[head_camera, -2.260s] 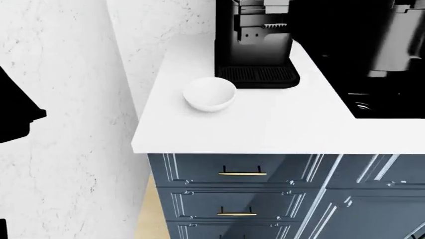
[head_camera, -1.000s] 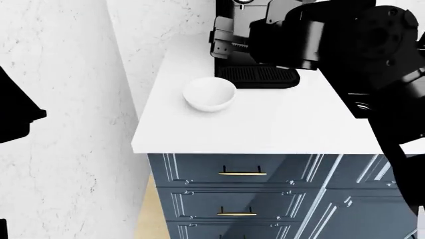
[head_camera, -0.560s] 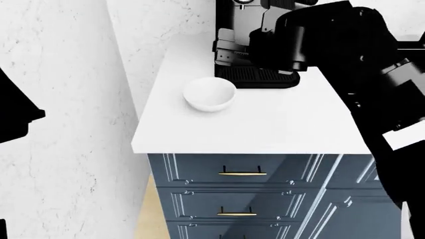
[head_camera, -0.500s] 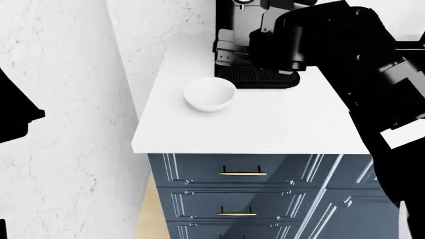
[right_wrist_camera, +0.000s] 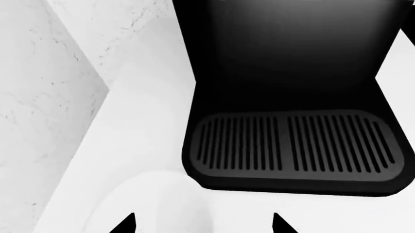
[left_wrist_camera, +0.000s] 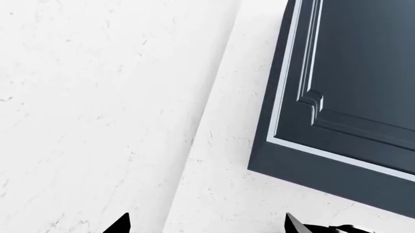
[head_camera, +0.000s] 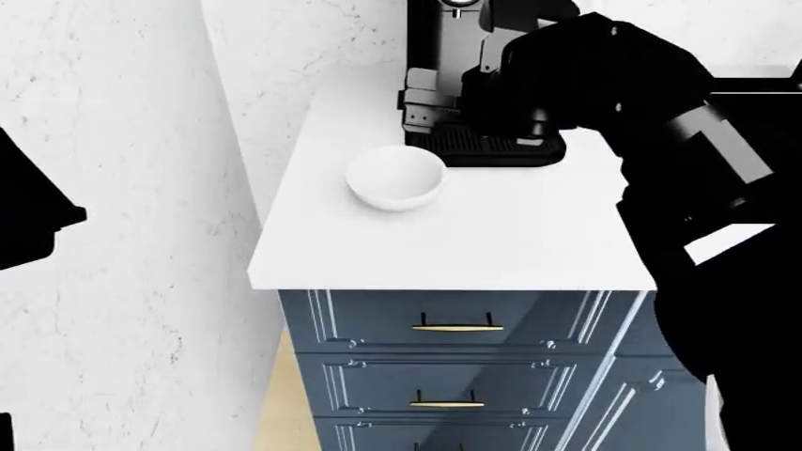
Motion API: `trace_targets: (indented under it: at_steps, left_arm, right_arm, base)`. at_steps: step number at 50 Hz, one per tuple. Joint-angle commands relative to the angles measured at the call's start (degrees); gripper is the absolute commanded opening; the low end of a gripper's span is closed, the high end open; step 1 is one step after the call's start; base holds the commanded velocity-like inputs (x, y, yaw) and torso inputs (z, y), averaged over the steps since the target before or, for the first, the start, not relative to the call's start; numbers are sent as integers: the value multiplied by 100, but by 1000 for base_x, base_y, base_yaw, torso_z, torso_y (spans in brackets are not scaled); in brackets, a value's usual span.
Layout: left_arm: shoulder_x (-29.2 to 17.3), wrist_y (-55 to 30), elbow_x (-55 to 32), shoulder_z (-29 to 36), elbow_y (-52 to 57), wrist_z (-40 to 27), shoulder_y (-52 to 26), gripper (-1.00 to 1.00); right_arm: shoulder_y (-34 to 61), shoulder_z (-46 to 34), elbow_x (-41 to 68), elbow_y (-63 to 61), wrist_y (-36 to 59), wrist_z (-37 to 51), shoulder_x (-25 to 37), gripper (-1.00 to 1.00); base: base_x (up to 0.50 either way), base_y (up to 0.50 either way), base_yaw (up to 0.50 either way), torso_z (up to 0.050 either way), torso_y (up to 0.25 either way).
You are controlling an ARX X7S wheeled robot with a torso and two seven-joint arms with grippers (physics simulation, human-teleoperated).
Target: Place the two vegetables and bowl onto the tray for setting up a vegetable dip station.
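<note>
We see the white bowl [head_camera: 394, 177] sitting upright on the white countertop [head_camera: 501, 235], near the counter's left edge and just in front of the black coffee machine [head_camera: 439, 56], beside the left corner of its ribbed drip tray [head_camera: 470, 143]. Our right gripper [head_camera: 420, 99] hangs over the drip tray, behind and slightly right of the bowl and apart from it, with the black right arm [head_camera: 652, 141] crossing the counter's right side. In the right wrist view the two fingertips [right_wrist_camera: 124, 224] stand apart, with the bowl's rim [right_wrist_camera: 159, 204] showing between them and the drip tray [right_wrist_camera: 292, 145] beyond. Bare counter lies in front of the bowl up to the front edge and to its right up to the arm. To the left the counter ends at a marbled white wall [head_camera: 113, 141]. Below the front edge are dark blue drawers [head_camera: 452, 348] with brass handles [head_camera: 457, 327]. Our left gripper [left_wrist_camera: 206, 224] shows only two dark fingertips held apart, facing the white wall [left_wrist_camera: 97, 97] and a dark blue cabinet panel [left_wrist_camera: 350, 87].
</note>
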Motion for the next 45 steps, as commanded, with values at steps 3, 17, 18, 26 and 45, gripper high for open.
trace_targets:
  at_steps: [3,17,18,26,45]
  left_arm:
    - [-7,13,4,12,-10,-1,1,100]
    - [-3,15,13,48,-29,-2,-16,100]
    - [-3,12,17,54,-32,-1,-21,100]
    - [-6,21,19,70,-54,12,-35,100]
    - [-25,61,22,45,-43,0,9,100]
  right_arm:
    - [101,-318,-329,791,-58,-623,-422,100]
    - [-12,-871,14,748,-116,-730,-497,100]
    - [-26,-927,82,747,-152,-738,-497,100]
    - [-50,-1507,538,736,-332,-720,-497,100]
    - [-157,-2453,1565,550,-742,-797,-498,100]
  base:
    - [0,0,0,0,0]
    - [0,0,0,0,0]
    - [0,0,0,0,0]
    - [0,0,0,0,0]
    - [0,0,0,0,0]
